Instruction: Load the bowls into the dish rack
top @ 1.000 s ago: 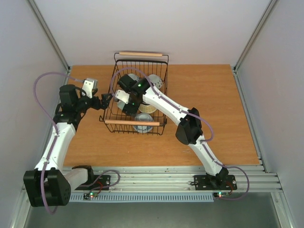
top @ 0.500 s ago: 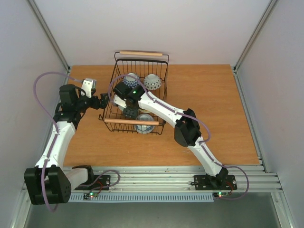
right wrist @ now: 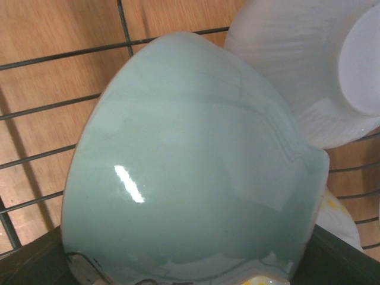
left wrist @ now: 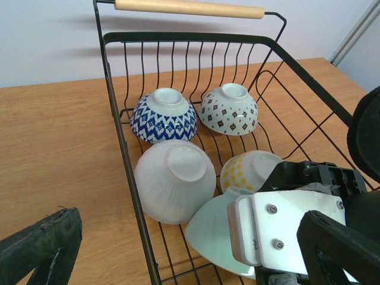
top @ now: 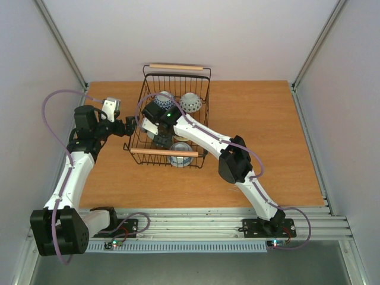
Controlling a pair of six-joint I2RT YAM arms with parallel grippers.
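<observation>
Right gripper (top: pixel 160 138) opens around green bowl (right wrist: pixel 190 160) at rack's (top: pixel 178 67) 6 o'clock end. Left gripper (top: pixel 132 126) spread wide, outside rack at 9 o'clock.

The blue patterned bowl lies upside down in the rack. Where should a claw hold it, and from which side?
Probably the raised foot ring of the blue patterned bowl, pinched from straight above. It sits rim down, so the foot is its only narrow exposed part; the dish rack wall and white bowl crowd its sides.
</observation>
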